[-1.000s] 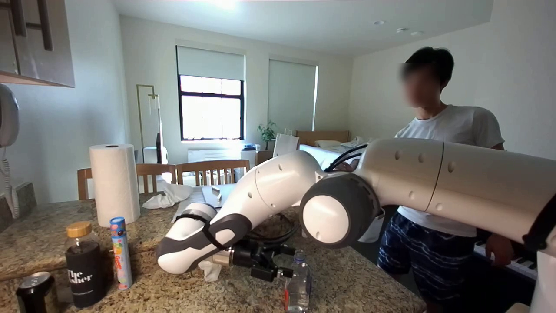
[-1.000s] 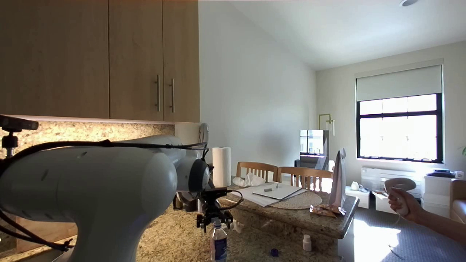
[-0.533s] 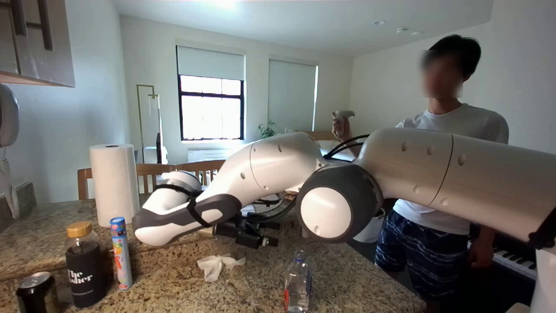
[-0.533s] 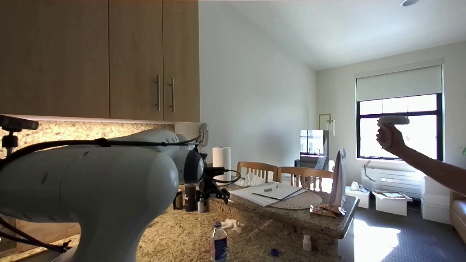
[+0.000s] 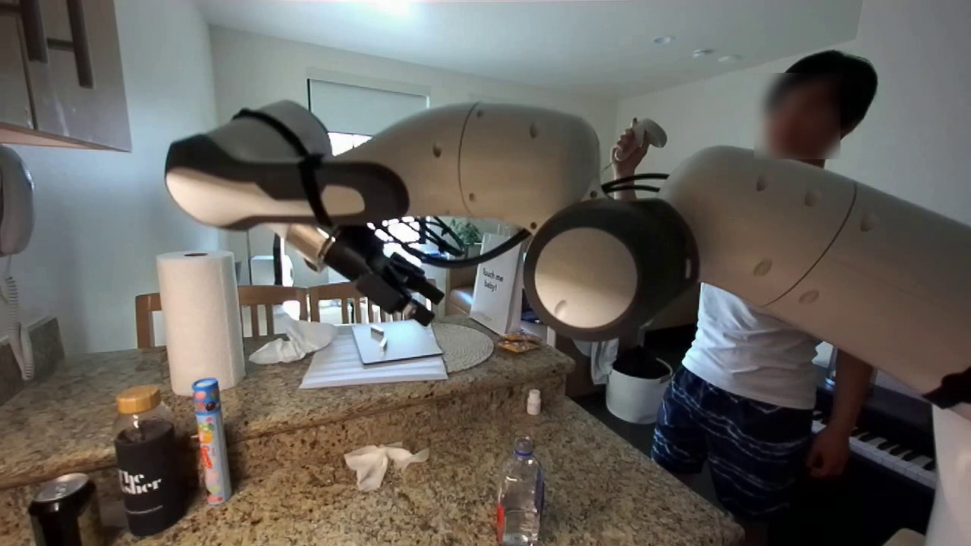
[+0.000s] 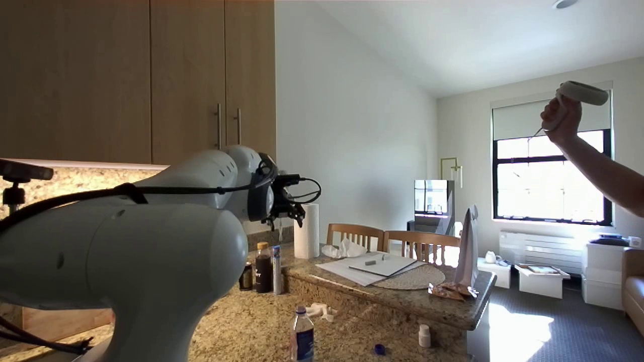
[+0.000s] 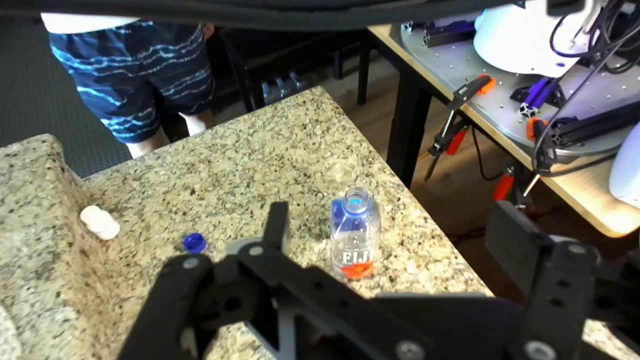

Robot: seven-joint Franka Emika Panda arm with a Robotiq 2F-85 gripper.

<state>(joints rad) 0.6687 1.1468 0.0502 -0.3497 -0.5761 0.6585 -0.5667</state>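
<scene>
A: The gripper (image 7: 390,220), quick, what do we log?

B: Wide. In the wrist view we see the fingers (image 7: 277,225) standing well apart, nothing held. It hangs up in the air, touching nothing.

A: And the clear bottle (image 7: 356,240)?

B: Upright, long axis vertical, no cap on its neck. It stands on the lower counter (image 7: 280,145), near the edge facing the bench (image 7: 597,205).

A: Which way from the gripper?

B: Well below and out ahead. In the wrist view we catch it through the gap, nearer the finger on the ledge side. How far the drop is, we can't judge from these angles.

A: Nearer arm?

B: Just the one arm (image 5: 523,159), moot.

A: What else do we mark?

B: Blue cap (image 7: 194,243), lying apart from the bottle, towards the raised ledge (image 7: 30,200). Little white bottle (image 7: 100,222) at the ledge's foot, near its corner. In an exterior view, a crumpled tissue (image 5: 379,464), also on the lower counter, in front of the ledge's long edge.
</scene>
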